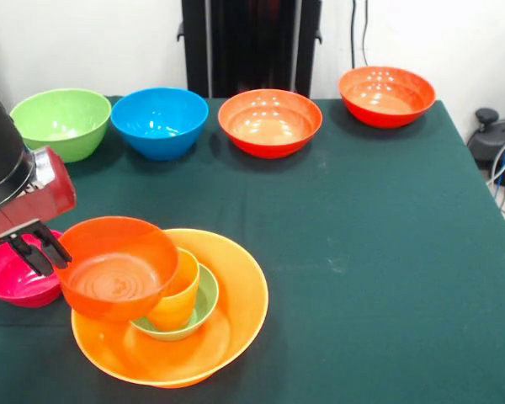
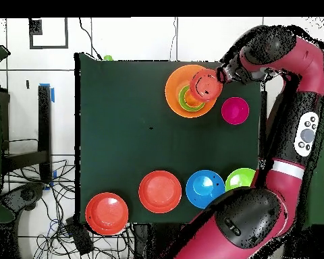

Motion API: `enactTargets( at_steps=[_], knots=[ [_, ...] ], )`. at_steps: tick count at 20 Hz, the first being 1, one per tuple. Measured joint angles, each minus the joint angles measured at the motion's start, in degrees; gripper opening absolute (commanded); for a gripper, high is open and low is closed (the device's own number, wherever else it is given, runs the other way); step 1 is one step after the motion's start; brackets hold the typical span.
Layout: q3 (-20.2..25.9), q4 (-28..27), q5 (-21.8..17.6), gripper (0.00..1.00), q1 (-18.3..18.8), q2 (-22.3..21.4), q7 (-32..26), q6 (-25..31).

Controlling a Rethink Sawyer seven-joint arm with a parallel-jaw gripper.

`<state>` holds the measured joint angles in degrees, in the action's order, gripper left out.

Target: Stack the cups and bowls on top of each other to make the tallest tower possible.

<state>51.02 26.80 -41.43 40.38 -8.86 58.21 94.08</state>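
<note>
1. The largest orange bowl (image 1: 236, 320) sits near the table edge as the tower's base.
2. A small red-orange bowl (image 1: 118, 269) tilts in the air beside the orange cup (image 1: 178, 296), which stands in the small green bowl (image 1: 204, 305).
3. My claw (image 1: 35, 246) grips that tilted bowl's rim, holding it up.

Front view across the table (image 1: 362, 236); overhead straight down; table shared.
</note>
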Motion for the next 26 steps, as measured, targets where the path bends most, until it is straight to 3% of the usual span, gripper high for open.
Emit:
enactTargets(
  at_steps=[8,16,26],
  knots=[
    [-0.33,1.03,3.10,0.00,0.81,0.72,-0.01,1.24],
    [-1.83,9.45,7.97,0.00,3.12,-0.54,-0.01,1.24],
    [-2.09,14.44,8.12,0.00,3.63,-1.57,-0.01,0.28]
  ],
)
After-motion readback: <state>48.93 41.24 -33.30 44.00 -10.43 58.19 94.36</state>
